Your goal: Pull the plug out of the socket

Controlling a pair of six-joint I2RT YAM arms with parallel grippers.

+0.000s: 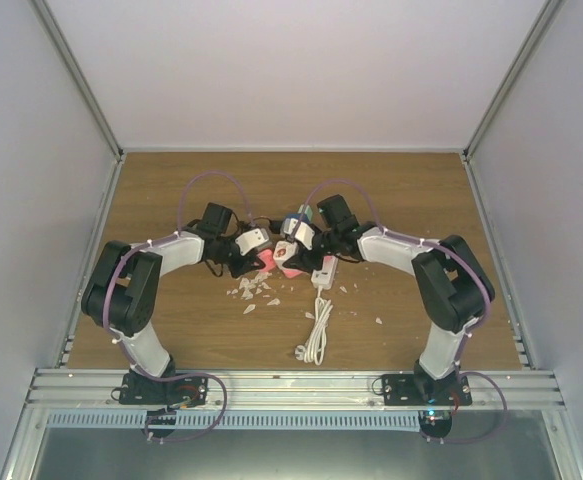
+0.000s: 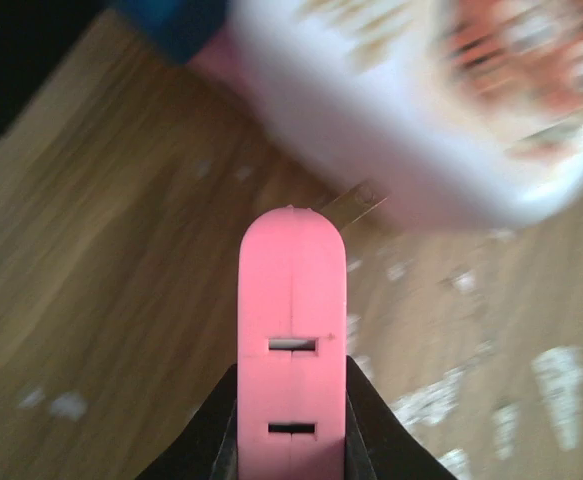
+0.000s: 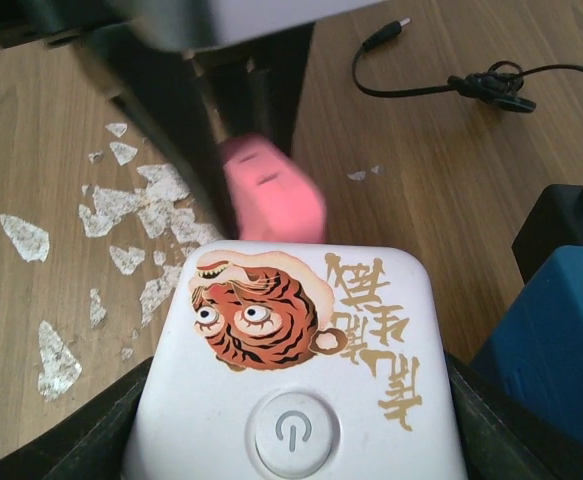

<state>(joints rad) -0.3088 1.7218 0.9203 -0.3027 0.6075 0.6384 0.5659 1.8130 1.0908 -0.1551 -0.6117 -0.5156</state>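
My left gripper (image 2: pixel 291 400) is shut on a pink piece (image 2: pixel 291 300) with two slots in its face. It also shows in the top view (image 1: pixel 268 260). My right gripper (image 3: pixel 296 400) is shut on a white block (image 3: pixel 301 370) with a tiger picture and a power button. In the left wrist view the white block (image 2: pixel 421 110) is blurred just beyond the pink piece, and a brass prong (image 2: pixel 356 202) shows in the small gap between them. In the right wrist view the pink piece (image 3: pixel 271 195) sits right behind the white block. Both grippers meet above the table's middle, left (image 1: pixel 261 258) and right (image 1: pixel 293 255).
A white power strip (image 1: pixel 323 275) with its coiled cord (image 1: pixel 317 335) lies just below the right gripper. White flakes (image 3: pixel 121 210) litter the wooden table (image 1: pixel 411 200) under the left gripper. A black cable (image 3: pixel 451 80) and a blue object (image 3: pixel 551 340) lie to the right.
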